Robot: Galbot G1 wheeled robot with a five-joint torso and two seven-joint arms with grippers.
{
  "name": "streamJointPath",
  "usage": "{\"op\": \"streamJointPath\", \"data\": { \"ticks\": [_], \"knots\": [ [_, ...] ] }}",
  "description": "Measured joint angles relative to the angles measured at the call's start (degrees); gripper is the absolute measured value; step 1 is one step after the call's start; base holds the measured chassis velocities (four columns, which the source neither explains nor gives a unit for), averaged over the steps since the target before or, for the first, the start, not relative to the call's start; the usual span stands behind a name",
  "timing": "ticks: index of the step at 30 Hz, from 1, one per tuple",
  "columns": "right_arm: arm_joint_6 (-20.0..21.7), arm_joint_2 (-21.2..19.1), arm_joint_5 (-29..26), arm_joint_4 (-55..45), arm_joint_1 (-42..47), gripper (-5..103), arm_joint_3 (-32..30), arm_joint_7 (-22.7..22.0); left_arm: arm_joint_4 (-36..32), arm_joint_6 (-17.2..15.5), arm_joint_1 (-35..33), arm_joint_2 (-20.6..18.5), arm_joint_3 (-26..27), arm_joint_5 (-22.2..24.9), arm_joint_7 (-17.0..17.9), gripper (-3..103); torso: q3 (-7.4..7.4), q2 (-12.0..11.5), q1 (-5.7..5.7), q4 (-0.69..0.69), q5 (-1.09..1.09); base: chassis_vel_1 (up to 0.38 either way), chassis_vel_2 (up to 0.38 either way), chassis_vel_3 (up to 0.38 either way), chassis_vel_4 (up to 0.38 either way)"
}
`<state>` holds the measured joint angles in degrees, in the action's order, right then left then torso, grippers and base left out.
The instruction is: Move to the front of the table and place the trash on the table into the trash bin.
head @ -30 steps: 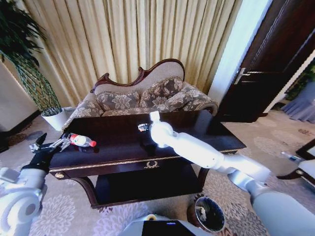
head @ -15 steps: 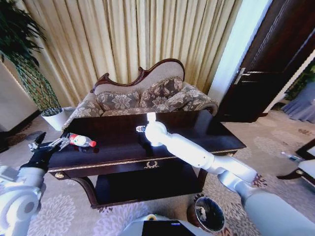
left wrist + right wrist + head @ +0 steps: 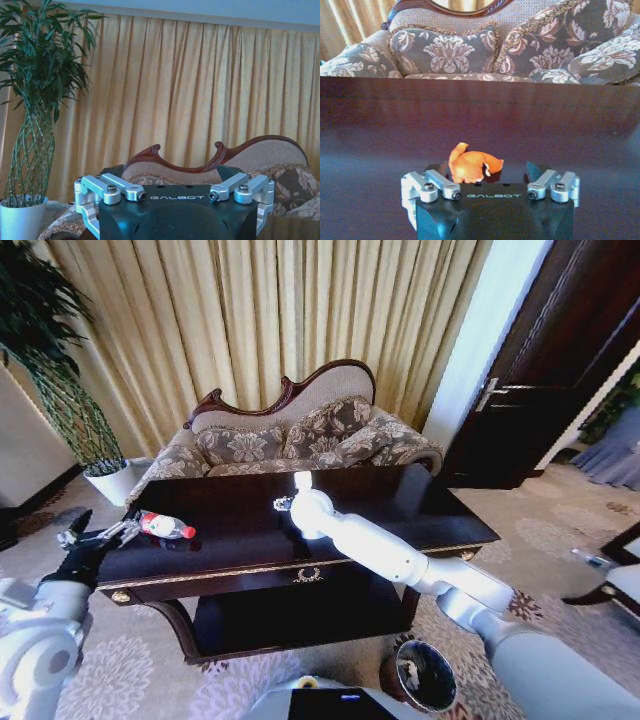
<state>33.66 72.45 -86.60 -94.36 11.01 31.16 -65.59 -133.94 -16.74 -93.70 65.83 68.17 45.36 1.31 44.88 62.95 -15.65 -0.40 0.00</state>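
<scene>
Right gripper (image 3: 490, 172), jaws apart, straddles the orange scrap (image 3: 471, 165) mid-table; closing off-centre could flick it away.

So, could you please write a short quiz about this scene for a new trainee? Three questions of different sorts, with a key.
1. True or false: the bottle stands upright at the middle of the table.
2. Which thing lies just ahead of the right gripper? A) a white cup B) an orange scrap C) a spoon
3. Fill in: the trash bin stands on the ____, below the table's front.

Key
1. False: it lies on its side near the left gripper.
2. B
3. Carpet
</scene>
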Motion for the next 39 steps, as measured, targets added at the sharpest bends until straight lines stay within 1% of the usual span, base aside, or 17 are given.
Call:
{"op": "streamJointPath", "data": {
  "ticks": [1, 2, 5, 6, 7, 8, 10, 11, 15, 16, 17, 20, 23, 27, 33, 37, 39],
  "knots": [
    [-0.04, -0.33, 0.1, -0.22, 0.11, 83, 0.05, 0.07, 0.0, 0.0, 0.17, -0.1, -0.06, 0.02, -0.01, 100, 0.0, 0.0, 0.0, -0.01, 0.0, 0.0, 0.0, 0.0, 0.0],
    [-0.04, -0.33, 0.1, -0.22, 0.11, 83, 0.05, 0.07, 0.0, 0.0, 0.17, -0.1, -0.06, 0.02, -0.01, 100, 0.0, 0.0, 0.0, -0.01, 0.0, 0.0, 0.0, 0.0, 0.0],
    [-0.1, -0.98, 0.23, -0.81, 0.35, 66, 0.13, 0.11, -0.03, 0.0, 0.28, -0.09, -0.27, 0.01, -0.01, 100, 0.0, 0.0, 0.0, 0.0, 0.0, 0.0, 0.0, 0.0, 0.0],
    [-0.1, -0.98, 0.23, -0.81, 0.35, 66, 0.13, 0.11, -0.03, 0.0, 0.28, -0.09, -0.27, 0.01, -0.01, 100, 0.0, 0.0, 0.0, 0.0, 0.0, 0.0, 0.0, 0.0, 0.0],
    [-0.14, -1.18, 0.28, -0.98, 0.44, 61, 0.16, 0.11, -0.06, 0.0, 0.23, -0.04, -0.29, 0.0, -0.01, 100, 0.0, 0.0, 0.0, 0.0, 0.0, 0.0, 0.0, 0.0, 0.0],
    [-0.14, -1.18, 0.28, -0.98, 0.44, 61, 0.16, 0.11, -0.06, 0.0, 0.23, -0.04, -0.29, 0.0, -0.01, 100, 0.0, 0.0, 0.0, 0.0, 0.0, 0.0, 0.0, 0.0, 0.0],
    [-0.22, -1.37, 0.42, -1.24, 0.48, 50, 0.27, 0.12, -0.08, 0.0, 0.16, -0.02, -0.28, 0.0, -0.02, 100, 0.0, 0.0, 0.0, 0.0, 0.0, 0.0, 0.0, 0.0, 0.0],
    [-0.22, -1.37, 0.42, -1.24, 0.48, 50, 0.27, 0.12, -0.08, 0.0, 0.16, -0.02, -0.28, 0.0, -0.02, 100, 0.0, 0.0, 0.0, 0.0, 0.0, 0.0, 0.0, 0.0, 0.0],
    [-0.42, -1.55, 0.65, -1.56, 0.49, 28, 0.5, 0.13, -0.16, 0.0, 0.14, 0.05, -0.24, 0.0, -0.06, 100, 0.0, 0.0, 0.0, 0.0, 0.0, 0.0, 0.0, 0.0, 0.0],
    [-0.42, -1.55, 0.65, -1.56, 0.49, 28, 0.5, 0.13, -0.16, 0.0, 0.14, 0.05, -0.24, 0.0, -0.06, 100, 0.0, 0.0, 0.0, 0.0, 0.0, 0.0, 0.0, 0.0, 0.0],
    [-0.51, -1.61, 0.67, -1.65, 0.49, 23, 0.51, 0.13, -0.19, 0.0, 0.13, 0.1, -0.23, -0.01, -0.08, 100, 0.0, 0.0, 0.0, 0.0, 0.0, 0.0, 0.0, 0.0, 0.0],
    [-0.65, -1.83, 0.67, -1.9, 0.49, 18, 0.51, 0.11, -0.2, 0.06, 0.05, 0.16, -0.15, -0.02, -0.11, 100, 0.0, 0.0, 0.0, 0.0, 0.0, 0.0, 0.0, 0.0, 0.0],
    [-0.8, -2.53, 0.66, -2.34, 0.62, 3, 0.39, 0.3, -0.2, 0.21, -0.12, 0.13, 0.03, -0.02, -0.25, 100, 0.0, 0.0, 0.0, 0.0, 0.0, 0.0, 0.0, 0.0, 0.0],
    [-1.14, -3.07, 0.66, -2.93, 0.92, 0, -0.03, 0.39, -0.2, 0.29, -0.08, 0.21, -0.17, -0.23, -0.38, 100, 0.0, 0.0, 0.0, 0.0, 0.0, 0.0, 0.0, 0.0, 0.0],
    [-2.04, -3.92, 0.9, -4.14, 1.59, 0, -1.61, 0.79, -0.31, 0.32, 0.26, 0.33, -0.8, -0.58, -0.4, 100, 0.0, 0.0, 0.0, 0.0, 0.01, 0.0, 0.0, 0.0, 0.0],
    [-3.5, -5.83, 3.2, -6.27, 2.16, 0, -3.64, 3.13, -0.31, 0.42, 0.33, 0.33, -0.86, -0.67, -0.41, 100, 0.0, 0.0, 0.0, 0.0, 0.01, 0.0, 0.0, 0.0, 0.0],
    [-4.28, -7.82, 5.51, -8.62, 2.96, 0, -5.24, 5.41, -0.3, 0.5, 0.29, 0.42, -0.86, -0.75, -0.41, 100, 0.0, 0.0, 0.0, 0.0, 0.01, 0.0, 0.0, 0.0, 0.0]
  ]
}}
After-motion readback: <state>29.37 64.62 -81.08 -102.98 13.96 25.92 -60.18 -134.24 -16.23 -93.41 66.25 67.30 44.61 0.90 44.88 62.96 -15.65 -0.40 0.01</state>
